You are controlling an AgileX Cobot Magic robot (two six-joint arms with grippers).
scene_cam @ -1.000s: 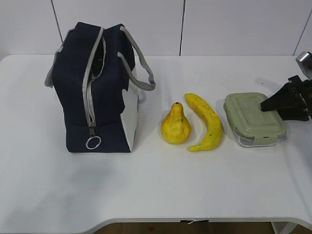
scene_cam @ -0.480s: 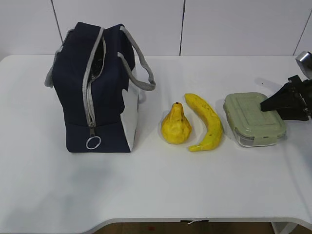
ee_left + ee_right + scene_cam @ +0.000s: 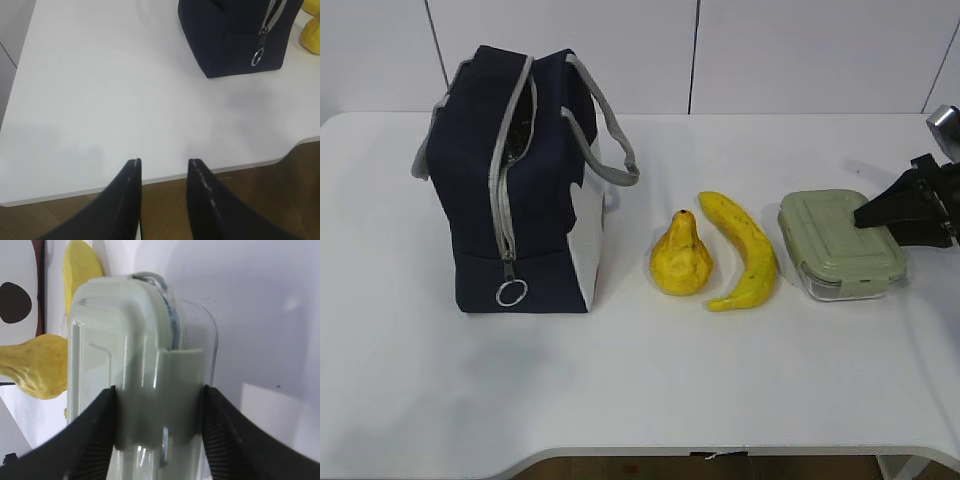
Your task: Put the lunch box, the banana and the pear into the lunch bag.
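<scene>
Fingers of the right gripper [image 3: 159, 432] pressed both sides of the box [image 3: 841, 243], right of the banana [image 3: 744, 249], far from the bag [image 3: 515, 175]. Left gripper [image 3: 163, 176] stood half open, empty. Box could slip when lifted, because only one end was held

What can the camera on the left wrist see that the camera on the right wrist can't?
Only the left wrist view shows the navy lunch bag with its zipper ring pull, the table's front edge and the left gripper, jaws open over bare table, holding nothing.

Only the right wrist view shows the lunch box close up, the right gripper with its jaws on either side of the lid clip, and the banana.

Both show the white tabletop and the yellow pear.
</scene>
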